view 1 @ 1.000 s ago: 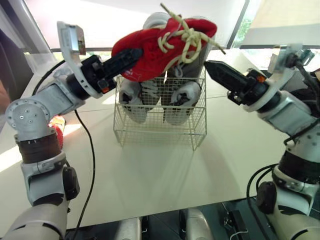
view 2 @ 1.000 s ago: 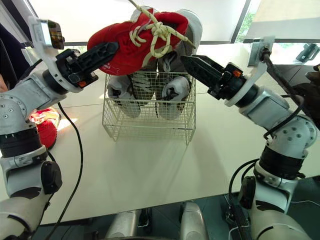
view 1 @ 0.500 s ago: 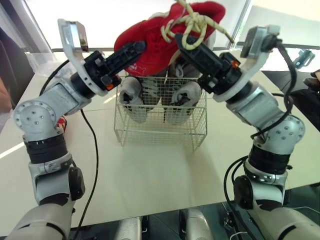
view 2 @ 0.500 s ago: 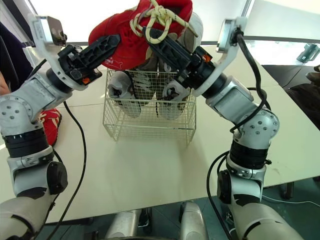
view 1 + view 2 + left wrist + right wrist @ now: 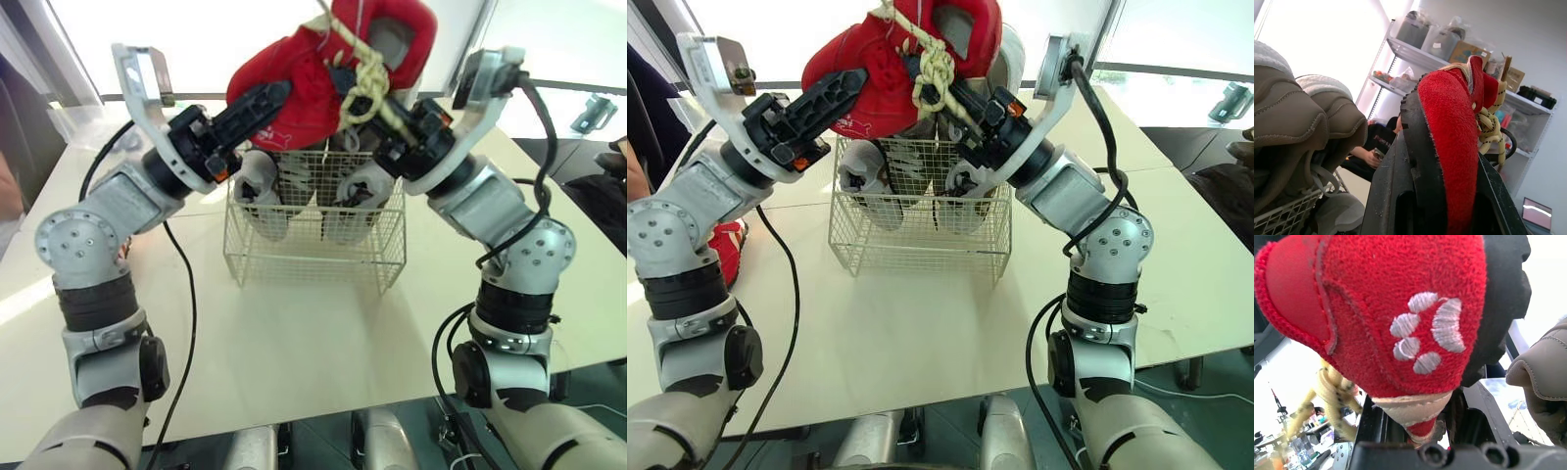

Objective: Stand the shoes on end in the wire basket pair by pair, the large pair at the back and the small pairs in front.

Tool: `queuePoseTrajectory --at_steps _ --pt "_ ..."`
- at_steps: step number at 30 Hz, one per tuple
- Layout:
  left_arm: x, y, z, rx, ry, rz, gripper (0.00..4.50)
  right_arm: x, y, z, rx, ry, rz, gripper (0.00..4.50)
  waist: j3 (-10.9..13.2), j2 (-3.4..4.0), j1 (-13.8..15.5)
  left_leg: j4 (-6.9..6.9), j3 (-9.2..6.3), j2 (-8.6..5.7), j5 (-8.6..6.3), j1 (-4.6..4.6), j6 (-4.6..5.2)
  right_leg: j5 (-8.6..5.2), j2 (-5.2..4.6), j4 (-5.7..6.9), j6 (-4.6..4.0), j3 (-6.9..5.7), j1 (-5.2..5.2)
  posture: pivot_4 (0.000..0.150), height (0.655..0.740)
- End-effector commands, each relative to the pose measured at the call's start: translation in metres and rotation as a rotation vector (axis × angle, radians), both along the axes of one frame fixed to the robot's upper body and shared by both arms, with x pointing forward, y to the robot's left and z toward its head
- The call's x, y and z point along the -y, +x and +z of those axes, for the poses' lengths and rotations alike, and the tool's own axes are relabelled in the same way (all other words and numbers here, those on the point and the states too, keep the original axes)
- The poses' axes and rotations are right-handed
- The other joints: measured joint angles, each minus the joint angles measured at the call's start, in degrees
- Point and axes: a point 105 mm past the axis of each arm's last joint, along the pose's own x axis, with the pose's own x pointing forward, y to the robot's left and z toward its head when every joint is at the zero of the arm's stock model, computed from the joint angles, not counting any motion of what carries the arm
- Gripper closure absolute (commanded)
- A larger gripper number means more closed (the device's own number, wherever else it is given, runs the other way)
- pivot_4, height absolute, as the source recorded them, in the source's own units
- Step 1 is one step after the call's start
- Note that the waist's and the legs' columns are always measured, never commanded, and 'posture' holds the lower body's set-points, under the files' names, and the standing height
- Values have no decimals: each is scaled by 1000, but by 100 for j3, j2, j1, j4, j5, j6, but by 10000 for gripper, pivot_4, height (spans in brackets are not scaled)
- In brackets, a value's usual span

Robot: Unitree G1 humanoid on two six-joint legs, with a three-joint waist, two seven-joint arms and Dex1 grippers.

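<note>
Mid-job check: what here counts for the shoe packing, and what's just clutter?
Job: red shoe held by left gripper and right gripper; second red shoe on table; grey pair in wire basket.
Lying about: storage shelves; seated person.

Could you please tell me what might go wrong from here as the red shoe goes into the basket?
1. Loose laces of the red shoe dangle beside the right gripper, above the wire basket; they may snag on fingers or mesh.
2. Grey shoes already stand in the basket right below, so lowering straight down could jam on them.
3. The left gripper grips the sole too; uneven arm motion might twist the shoe loose.
</note>
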Motion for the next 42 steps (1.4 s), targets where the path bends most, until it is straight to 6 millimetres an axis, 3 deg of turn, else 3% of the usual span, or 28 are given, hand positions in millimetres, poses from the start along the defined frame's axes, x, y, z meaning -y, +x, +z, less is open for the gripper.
queuePoseTrajectory --at_steps 1,2,5,6,9,15,21,26,32,36,42 --pt "4 -3 -11 -25 94 0 42617 5 -13 26 108 7 -7 40382 0 0 -5 0 0 0 -4 0 -7 0 0 -1 0 0 -1 1500 7347" --pt "1 -4 -12 -31 108 1 32206 7 -14 26 119 -20 -9 40382 0 1 -1 -1 0 0 -5 0 -8 0 0 -1 0 0 -1 1500 7347" --pt "-9 -4 -15 -12 178 45 18873 13 -18 21 164 -140 -6 40382 1 2 2 -3 2 -1 -6 -1 -10 0 -2 -4 -1 0 -2 1500 7347" --pt "-13 -3 -17 -6 202 65 11935 16 -19 18 176 -187 -6 40382 1 1 5 -6 1 0 -7 -2 -10 0 -1 -12 -1 0 -2 1500 7347" --pt "-29 -4 -20 9 277 95 665 28 -18 4 202 -360 -24 40382 1 2 -3 -20 7 0 -8 -5 -12 1 0 -42 -3 0 -3 1500 7347" --pt "-57 -2 -19 34 364 183 665 54 -15 -35 292 -744 -39 40382 1 1 14 -63 14 -1 -8 -5 -15 2 -2 -79 -4 0 -11 1500 7347" --pt "-55 -2 -21 54 375 199 665 68 2 -73 378 -993 -60 40382 4 -3 9 -67 16 -1 -8 -6 -16 1 -4 -82 -3 0 -14 1500 7347" --pt "-52 -1 -23 57 379 207 665 68 14 -92 459 -1068 -88 40382 5 -3 10 -67 16 -1 -6 -7 -19 2 -4 -81 -3 0 -15 1500 7347" --pt "-49 1 -24 60 385 207 665 69 26 -101 500 -1077 -110 40382 5 -4 9 -66 16 -2 -2 -5 -24 2 -3 -77 -3 0 -13 1500 7347" --pt "-48 1 -24 63 387 204 665 69 22 -106 489 -1100 -51 40382 5 -3 18 -63 13 -2 1 -3 -28 3 -2 -72 -2 0 -11 1500 7347" --pt "-50 0 -26 59 394 214 0 71 16 -109 471 -1124 -44 12121 5 -3 9 -63 12 -2 1 -2 -28 3 -2 -70 -2 0 -11 1500 7347"
